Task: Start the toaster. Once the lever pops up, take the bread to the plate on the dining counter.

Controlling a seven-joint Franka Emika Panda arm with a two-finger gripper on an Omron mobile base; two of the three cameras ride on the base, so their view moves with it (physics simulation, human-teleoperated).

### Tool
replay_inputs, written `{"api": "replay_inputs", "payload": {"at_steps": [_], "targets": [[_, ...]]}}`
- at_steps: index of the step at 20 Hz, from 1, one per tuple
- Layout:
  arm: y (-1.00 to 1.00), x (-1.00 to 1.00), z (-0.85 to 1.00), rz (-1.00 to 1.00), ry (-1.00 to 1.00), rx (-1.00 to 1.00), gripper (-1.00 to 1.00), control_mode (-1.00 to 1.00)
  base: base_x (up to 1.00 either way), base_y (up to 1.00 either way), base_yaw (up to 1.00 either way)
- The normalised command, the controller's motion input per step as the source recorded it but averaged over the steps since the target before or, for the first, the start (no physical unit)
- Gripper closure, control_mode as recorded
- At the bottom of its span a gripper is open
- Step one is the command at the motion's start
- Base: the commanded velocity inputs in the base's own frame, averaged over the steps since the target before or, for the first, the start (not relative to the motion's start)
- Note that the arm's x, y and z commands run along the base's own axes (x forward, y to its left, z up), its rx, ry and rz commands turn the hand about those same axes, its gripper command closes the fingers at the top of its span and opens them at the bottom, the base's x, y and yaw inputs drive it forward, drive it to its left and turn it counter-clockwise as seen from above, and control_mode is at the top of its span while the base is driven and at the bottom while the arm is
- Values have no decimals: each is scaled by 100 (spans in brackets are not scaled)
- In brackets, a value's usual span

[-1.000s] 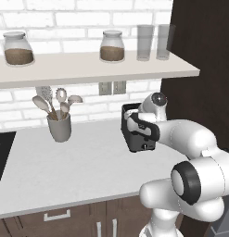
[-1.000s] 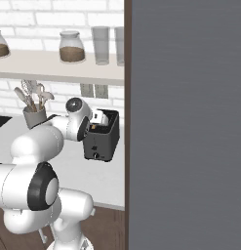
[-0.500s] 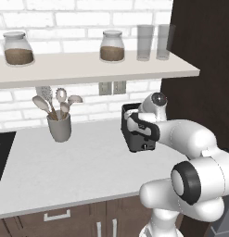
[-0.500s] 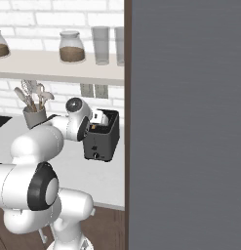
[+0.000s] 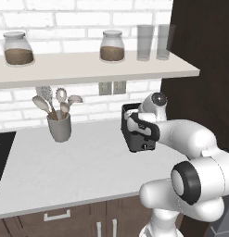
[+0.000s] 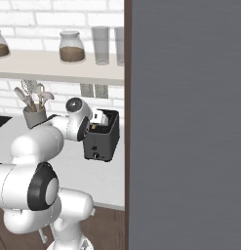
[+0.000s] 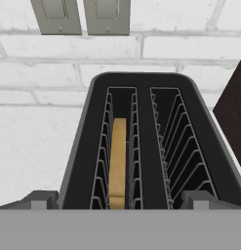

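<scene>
Nearest the hand camera, the white arm's two-finger gripper (image 7: 119, 202) hovered directly above the small black boxy two-slot toaster (image 7: 141, 146), its dark tips spread wide to either side of the left slot and pinching nothing; the golden-brown slice of bread (image 7: 117, 163) sat sunk in the left slot between the wire guides, the right slot bare; the toaster stood on the white counter (image 5: 65, 166) under the brick wall, close to the dark cabinet side. The step in hand looked to be starting the toaster or waiting on it; I could not see the lever from here, so it would be best found before any push, then pressed straight down without nudging the casing; for lifting the slice, the tips should straddle its thin edges. Beyond stood a grey cup of wooden utensils (image 5: 59, 126), two grey wall sockets (image 7: 80, 15) and shelf jars (image 5: 111, 46); no readable writing or brand showed anywhere.
</scene>
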Motion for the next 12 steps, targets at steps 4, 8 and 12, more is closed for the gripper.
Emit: {"api": "replay_inputs", "payload": {"at_steps": [4,8,12], "targets": [[0,0,0,0,0,0,-100,-100,0,0,0],[0,0,0,0,0,0,-100,-100,0,0,0],[0,0,0,0,0,0,-100,-100,0,0,0]]}}
